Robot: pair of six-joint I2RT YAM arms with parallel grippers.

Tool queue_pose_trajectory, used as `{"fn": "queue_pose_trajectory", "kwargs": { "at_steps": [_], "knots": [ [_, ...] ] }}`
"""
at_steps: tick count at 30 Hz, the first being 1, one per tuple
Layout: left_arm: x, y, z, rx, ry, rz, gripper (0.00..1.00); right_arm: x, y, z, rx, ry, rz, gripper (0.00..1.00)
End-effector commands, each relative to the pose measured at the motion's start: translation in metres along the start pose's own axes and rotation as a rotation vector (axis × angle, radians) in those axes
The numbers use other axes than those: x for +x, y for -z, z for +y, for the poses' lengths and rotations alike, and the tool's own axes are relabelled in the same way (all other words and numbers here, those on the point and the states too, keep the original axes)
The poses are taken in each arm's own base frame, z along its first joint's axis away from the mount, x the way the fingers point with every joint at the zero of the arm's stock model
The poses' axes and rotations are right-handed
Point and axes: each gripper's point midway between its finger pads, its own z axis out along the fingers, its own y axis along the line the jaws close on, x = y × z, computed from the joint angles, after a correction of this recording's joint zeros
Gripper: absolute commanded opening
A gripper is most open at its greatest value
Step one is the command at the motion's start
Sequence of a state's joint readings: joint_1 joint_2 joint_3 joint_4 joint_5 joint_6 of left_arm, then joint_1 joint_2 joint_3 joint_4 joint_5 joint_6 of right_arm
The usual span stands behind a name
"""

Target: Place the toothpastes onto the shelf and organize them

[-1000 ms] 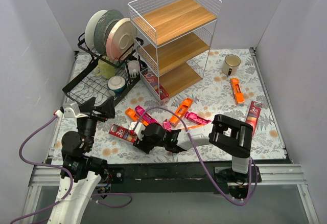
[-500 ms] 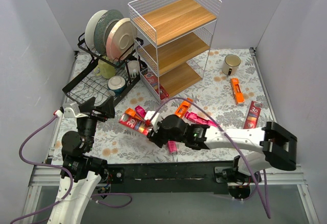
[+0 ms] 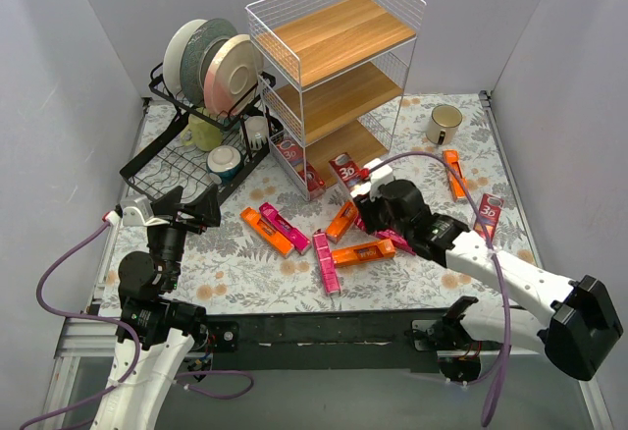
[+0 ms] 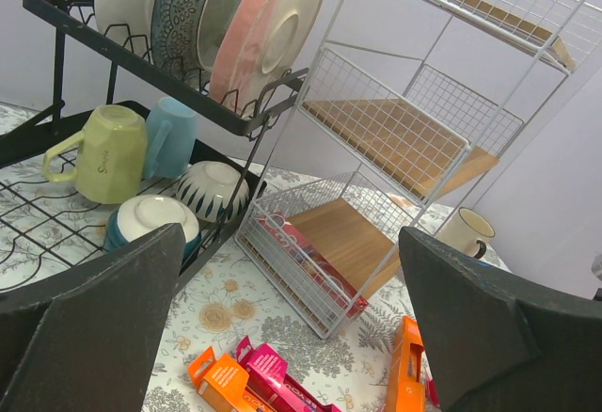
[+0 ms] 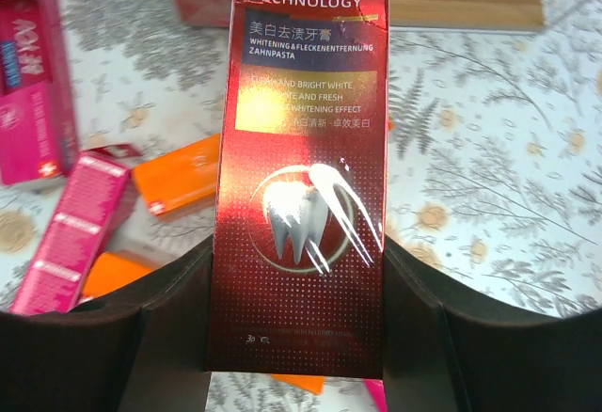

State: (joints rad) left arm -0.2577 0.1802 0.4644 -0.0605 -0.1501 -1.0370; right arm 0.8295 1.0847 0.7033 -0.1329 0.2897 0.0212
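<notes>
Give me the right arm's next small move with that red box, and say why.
Probably ease the right pincer forward toward the bottom tier of the shelf. It is shut on a dark red toothpaste carton, held just in front of that tier, whose board looks mostly bare beside another red carton.

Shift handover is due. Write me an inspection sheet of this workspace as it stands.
Surface: floral table cover, flat.
Job's things: one dark red toothpaste carton held in front of the white wire shelf; red cartons on its bottom tier; other cartons, orange, magenta and red, loose on the table.
Clutter: black dish rack with plates; cream mug.
Grippers: left fingers open, empty; right fingers shut on the carton.
Cables: purple cables loop along both arms.
Surroundings: grey walls; nothing else seen.
</notes>
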Motion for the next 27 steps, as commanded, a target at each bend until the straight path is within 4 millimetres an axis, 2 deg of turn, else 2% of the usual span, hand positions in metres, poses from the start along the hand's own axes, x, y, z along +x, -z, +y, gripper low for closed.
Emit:
{"fn": "queue_pose_trajectory", "kwargs": {
  "at_steps": [1,2,3,5,6,7,9,10,13,14,18,19,20,21,22,24,25,27],
  "knots": [
    [-0.003,0.001,-0.002,0.006,-0.001,-0.004,0.98,-0.028,-0.005,-0.043,0.086,-0.075,-0.096,0.47],
    [-0.004,0.001,-0.002,0.008,-0.001,-0.008,0.98,-0.033,-0.008,-0.043,0.057,-0.086,-0.114,0.47],
    [-0.003,0.001,-0.002,0.009,-0.001,-0.006,0.98,-0.045,-0.011,-0.054,0.072,-0.108,-0.161,0.47],
    [-0.003,0.001,-0.002,0.008,-0.002,-0.005,0.98,-0.050,-0.025,-0.058,0.046,-0.076,-0.170,0.47],
    [-0.004,0.002,-0.003,0.010,-0.001,-0.009,0.98,-0.061,-0.030,-0.065,0.053,-0.076,-0.206,0.47],
    [-0.004,0.002,-0.003,0.010,0.000,-0.009,0.98,-0.057,-0.043,-0.064,0.034,-0.072,-0.186,0.47],
    [-0.005,0.002,-0.002,0.009,-0.001,-0.010,0.98,-0.066,-0.055,-0.072,0.034,-0.062,-0.207,0.47],
    [-0.004,0.002,-0.003,0.010,-0.002,-0.009,0.98,-0.066,-0.068,-0.070,0.013,-0.055,-0.210,0.47],
    [-0.003,0.002,-0.002,0.008,-0.001,-0.005,0.98,-0.069,-0.090,-0.078,0.018,-0.046,-0.219,0.47],
    [-0.003,0.002,-0.002,0.008,-0.003,-0.005,0.98,-0.080,-0.095,-0.075,-0.014,-0.044,-0.258,0.47],
    [-0.002,0.001,-0.002,0.007,-0.003,-0.001,0.98,-0.091,-0.120,-0.077,-0.026,-0.060,-0.290,0.47],
    [-0.003,0.002,-0.002,0.006,-0.003,-0.004,0.98,-0.084,-0.132,-0.075,-0.036,-0.076,-0.271,0.47],
    [-0.003,0.002,-0.002,0.005,-0.003,-0.005,0.98,-0.094,-0.136,-0.077,-0.035,-0.080,-0.295,0.47],
    [-0.002,0.001,-0.001,0.002,-0.005,-0.001,0.98,-0.095,-0.140,-0.077,-0.037,-0.085,-0.298,0.47],
    [-0.001,0.001,-0.001,0.003,-0.005,0.001,0.98,-0.087,-0.150,-0.076,-0.040,-0.096,-0.280,0.48],
    [-0.001,0.000,-0.001,0.002,-0.006,0.006,0.98,-0.090,-0.158,-0.077,-0.037,-0.104,-0.294,0.48],
    [-0.001,0.000,-0.001,0.005,-0.008,0.007,0.98,-0.082,-0.166,-0.076,-0.039,-0.112,-0.278,0.49],
    [0.000,0.000,-0.001,0.005,-0.007,0.007,0.98,-0.079,-0.175,-0.075,-0.042,-0.121,-0.277,0.51]
  ]
}}
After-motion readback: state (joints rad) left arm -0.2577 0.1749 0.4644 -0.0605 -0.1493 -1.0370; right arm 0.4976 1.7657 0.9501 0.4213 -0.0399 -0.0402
